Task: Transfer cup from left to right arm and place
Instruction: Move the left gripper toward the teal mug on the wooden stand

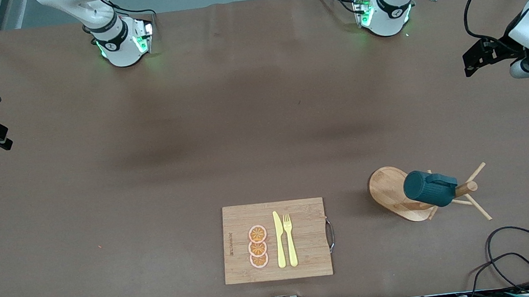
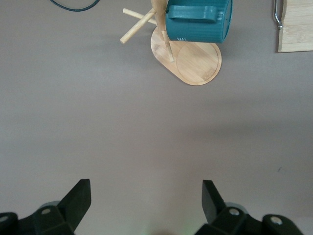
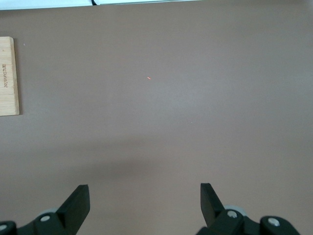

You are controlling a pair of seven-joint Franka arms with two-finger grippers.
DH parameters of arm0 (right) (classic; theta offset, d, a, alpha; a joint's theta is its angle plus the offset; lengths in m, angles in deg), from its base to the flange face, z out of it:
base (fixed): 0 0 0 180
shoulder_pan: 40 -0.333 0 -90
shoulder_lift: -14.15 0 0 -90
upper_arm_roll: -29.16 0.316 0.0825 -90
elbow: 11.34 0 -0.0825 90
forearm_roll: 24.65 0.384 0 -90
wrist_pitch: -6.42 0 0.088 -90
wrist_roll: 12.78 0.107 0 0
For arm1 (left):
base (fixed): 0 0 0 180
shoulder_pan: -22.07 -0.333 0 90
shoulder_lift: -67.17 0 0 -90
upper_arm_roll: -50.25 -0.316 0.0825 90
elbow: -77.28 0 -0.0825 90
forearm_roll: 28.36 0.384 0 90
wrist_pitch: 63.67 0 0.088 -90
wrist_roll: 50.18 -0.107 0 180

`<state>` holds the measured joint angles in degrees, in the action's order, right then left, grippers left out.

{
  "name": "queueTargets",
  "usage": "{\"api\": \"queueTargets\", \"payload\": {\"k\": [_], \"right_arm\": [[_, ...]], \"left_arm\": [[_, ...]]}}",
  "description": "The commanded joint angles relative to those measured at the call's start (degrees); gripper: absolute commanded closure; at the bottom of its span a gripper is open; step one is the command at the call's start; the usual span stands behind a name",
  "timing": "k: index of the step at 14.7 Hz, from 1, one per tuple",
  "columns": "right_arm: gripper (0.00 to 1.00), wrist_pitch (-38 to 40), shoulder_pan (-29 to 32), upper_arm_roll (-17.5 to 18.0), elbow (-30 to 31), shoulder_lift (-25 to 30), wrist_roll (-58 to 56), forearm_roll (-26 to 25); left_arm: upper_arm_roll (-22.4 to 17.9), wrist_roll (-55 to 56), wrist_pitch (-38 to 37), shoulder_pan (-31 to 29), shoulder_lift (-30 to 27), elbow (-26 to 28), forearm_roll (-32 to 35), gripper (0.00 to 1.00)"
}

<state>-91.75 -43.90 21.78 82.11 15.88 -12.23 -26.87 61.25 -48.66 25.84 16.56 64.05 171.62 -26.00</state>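
Both pincers, the left gripper point(image 2: 145, 203) and right gripper point(image 3: 145, 205), hover spread apart and empty over bare table, while the ribbed dark teal mug point(image 1: 430, 188) hangs on a wooden peg rack point(image 1: 393, 194) at the cutting board's point(image 1: 240, 242) three o'clock, where a crooked pull could topple it.

A wide worktop point(image 1: 261, 119) covered in matte brown sheeting is seen. A rectangular bamboo cutting board point(image 1: 310, 257) with a metal handle is laid on it near the front camera's edge. A wooden mug stand with an oval base point(image 1: 386, 193) and slanted pegs is set beside the board, toward the left arm's end. Black cables point(image 1: 512, 260) are looped on the worktop nearer the camera than the stand.
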Motion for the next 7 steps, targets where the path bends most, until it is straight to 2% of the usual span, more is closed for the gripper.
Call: {"api": "queueTargets", "payload": {"k": [1, 4, 7], "right_arm": [[0.00, 0.0, 1.0, 0.8, 0.4, 0.7, -0.7, -0.1], [0.00, 0.2, 0.9, 0.8, 0.4, 0.7, -0.6, -0.1], [0.00, 0.0, 1.0, 0.8, 0.4, 0.7, -0.7, -0.1]], "left_arm": [[0.2, 0.0, -1.7, 0.0, 0.2, -1.4, -0.9, 0.00], [0.3, 0.1, -1.6, 0.1, 0.3, -1.6, -1.0, 0.00], [0.3, 0.8, -2.1, -0.2, 5.6, -9.3, -3.2, 0.00]]}}
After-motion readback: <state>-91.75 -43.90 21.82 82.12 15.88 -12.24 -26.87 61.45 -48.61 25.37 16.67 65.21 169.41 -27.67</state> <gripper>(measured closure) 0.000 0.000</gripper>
